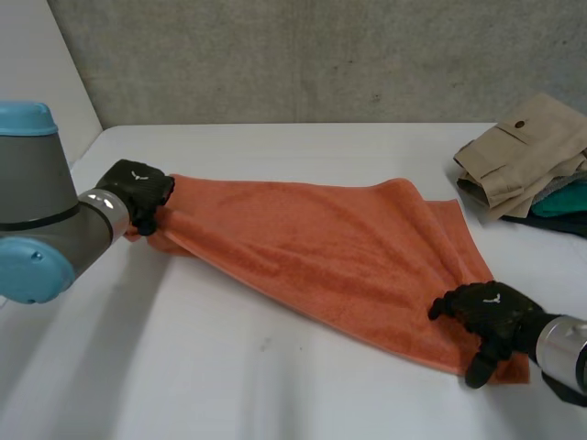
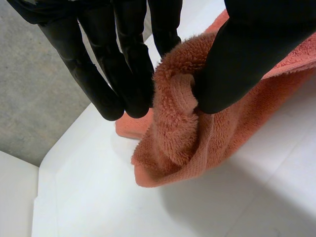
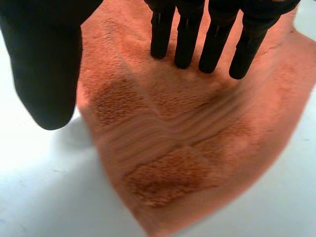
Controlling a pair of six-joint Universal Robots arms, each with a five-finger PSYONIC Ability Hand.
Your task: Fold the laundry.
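Across the white worktop (image 1: 229, 367), I see the orange towel (image 1: 321, 247) stretched from far left to near right. My left hand (image 1: 138, 192) has its bunched left end. The grip is hard to read from the head view, but the left wrist view shows thick terry pinched between thumb (image 2: 247, 59) and fingers (image 2: 103, 79). My right hand (image 1: 486, 312) sits at the near right corner, hiding part of it from the head view. Its wrist view shows straight fingers (image 3: 212, 44) over the cloth and the thumb (image 3: 47, 74) held wide above bare worktop beside the edge, gripping nothing. Whether the fingertips press down I cannot tell. At far right, a pile of folded clothes (image 1: 527, 156), beige on top, runs out of view.
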